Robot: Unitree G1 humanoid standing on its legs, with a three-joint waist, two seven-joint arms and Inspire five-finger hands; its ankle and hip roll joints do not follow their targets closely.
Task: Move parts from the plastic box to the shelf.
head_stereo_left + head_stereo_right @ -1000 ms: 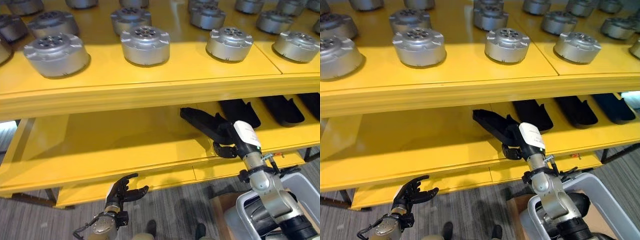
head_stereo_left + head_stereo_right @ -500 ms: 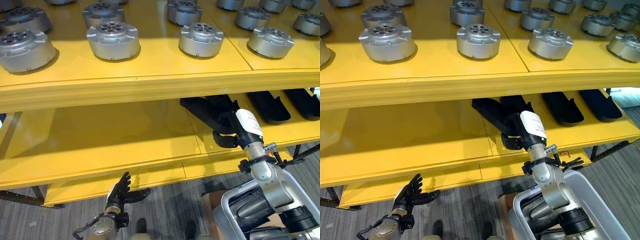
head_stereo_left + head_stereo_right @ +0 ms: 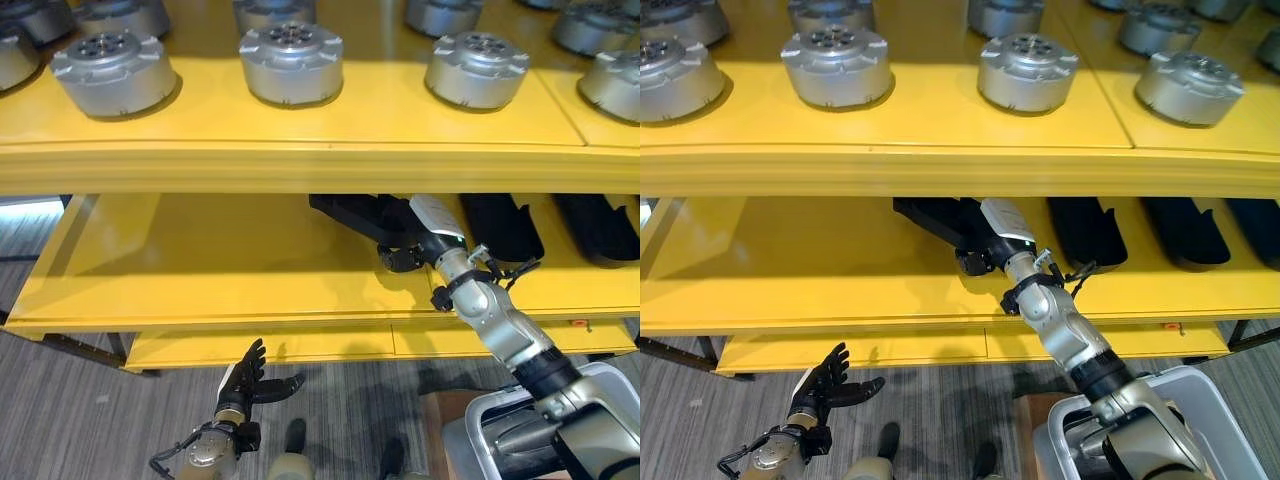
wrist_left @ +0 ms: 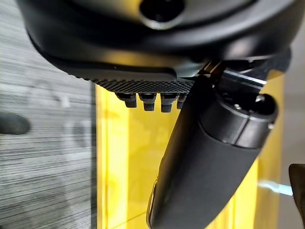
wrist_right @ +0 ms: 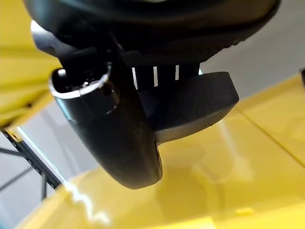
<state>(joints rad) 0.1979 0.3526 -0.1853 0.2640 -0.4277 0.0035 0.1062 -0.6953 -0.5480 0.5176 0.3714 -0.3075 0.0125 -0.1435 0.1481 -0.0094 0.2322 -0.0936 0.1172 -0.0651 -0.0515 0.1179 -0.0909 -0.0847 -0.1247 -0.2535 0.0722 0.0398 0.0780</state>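
Note:
A long black part (image 3: 345, 212) is held above the lower yellow shelf (image 3: 220, 270), its far end under the upper board. My right hand (image 3: 405, 242) reaches into that shelf and is shut on the part's near end; in the right wrist view my thumb (image 5: 109, 124) sits beside the black part (image 5: 195, 107) just above the shelf surface. The grey plastic box (image 3: 1200, 400) stands low on the right, under my right arm. My left hand (image 3: 243, 382) hangs low over the floor, open with fingers spread, holding nothing.
Three more black parts (image 3: 505, 225) (image 3: 600, 225) lie on the lower shelf to the right of the held one. Several silver round parts (image 3: 290, 62) stand on the upper shelf (image 3: 300, 150). The lower shelf's left half is bare.
The camera has shifted. My right arm has stretched farther into the lower shelf with the black part. My left hand's fingers are still spread.

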